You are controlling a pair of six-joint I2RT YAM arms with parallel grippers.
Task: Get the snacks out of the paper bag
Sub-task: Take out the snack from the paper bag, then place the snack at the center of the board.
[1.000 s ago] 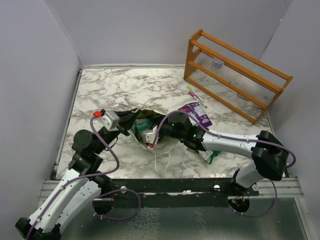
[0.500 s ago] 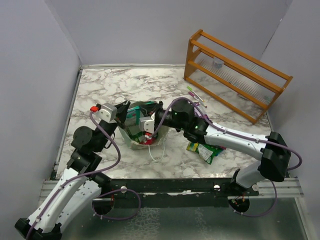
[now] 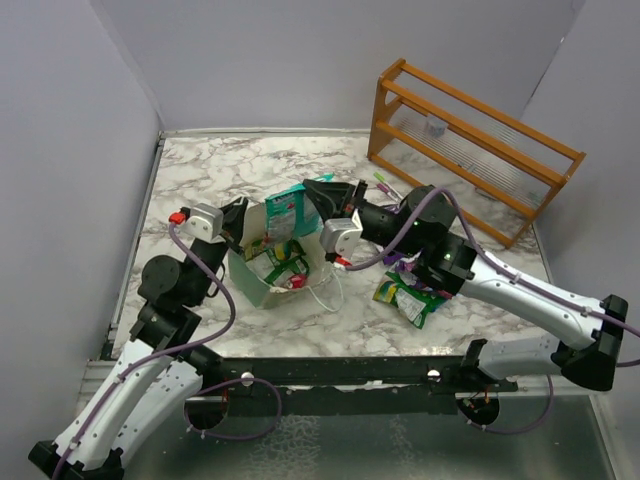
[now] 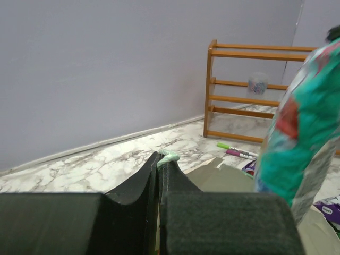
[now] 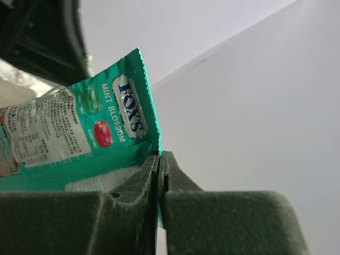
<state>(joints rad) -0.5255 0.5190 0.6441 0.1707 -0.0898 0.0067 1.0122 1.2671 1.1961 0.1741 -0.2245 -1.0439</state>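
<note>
1. L arm: the left end effector (image 3: pixel 238 216) is closed tight on a cord handle of the paper bag (image 3: pixel 258 285), on the bag's left side. In the wrist view its fingers (image 4: pixel 175 180) pinch a pale twisted cord.
2. The paper bag stands open-mouthed on the marble table (image 3: pixel 215 170), approx. mid-left, between the two arms' heads. Its other white cord handle (image 3: pixel 325 300) trails on the marble at the near-right.
3. R arm: the right end effector (image 3: pixel 318 192) is shut on a teal packet (image 3: pixel 285 207), gripping it by one edge. The packet hangs in the air over the bag's far rim; can't tell if its lower end touches the paper. The wrist view reads "FOX'S Mint Blossom" on it.
4. Inside the bag: more packets (image 3: pixel 280 262), green/yellow w/ a bit of red near the front. Can't count them.
5. On the table right of the bag: a green packet (image 3: pixel 410 300). A purple packet (image 4: pixel 330 206) shows at the corner of the left wrist view; from above it's mostly hidden by the R arm.
6. A pink and a green pen (image 3: pixel 390 187) lie further back, near the wooden rack (image 3: pixel 470 150) at the far right.
</note>
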